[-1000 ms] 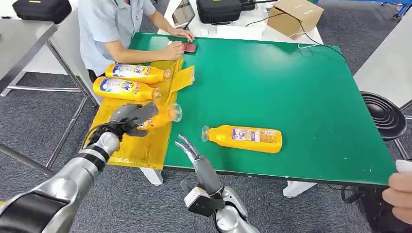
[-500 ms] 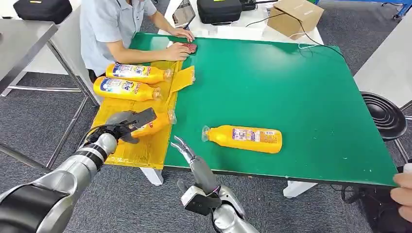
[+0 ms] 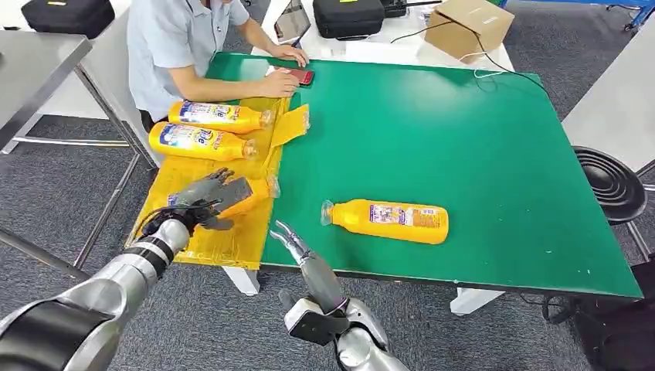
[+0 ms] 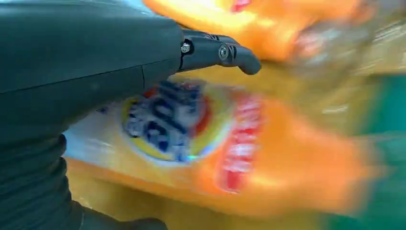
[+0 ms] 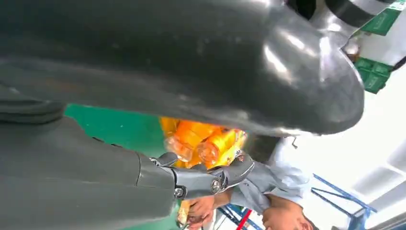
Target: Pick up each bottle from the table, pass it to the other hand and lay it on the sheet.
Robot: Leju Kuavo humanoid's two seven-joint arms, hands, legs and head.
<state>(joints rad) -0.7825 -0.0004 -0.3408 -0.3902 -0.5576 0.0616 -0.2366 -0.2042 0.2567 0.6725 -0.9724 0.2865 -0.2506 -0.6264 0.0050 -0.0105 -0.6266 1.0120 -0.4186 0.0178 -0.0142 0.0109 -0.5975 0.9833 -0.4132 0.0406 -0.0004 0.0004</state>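
From the head view, the left hand is open over an orange bottle on the yellow sheet, its fingers stretched out over the bottle's body while the capped end pokes out toward the green tabletop. Two more orange bottles lie side by side on the far part of the sheet, the far sheet bottle and the near sheet bottle, caps pointing toward the green surface. A fourth, the lone bottle, lies on its side on the tabletop, well apart from the sheet and beyond the right hand, which hovers at the near table edge with fingers apart and nothing in them. A person in a light shirt sits at the far corner with a hand beside a red phone. In the left wrist view the bottle's blue and red label sits blurred directly against the dark palm, the fingers stretched out straight beside it. In the right wrist view the fingers are held apart on nothing, with orange bottles blurred in the distance behind them
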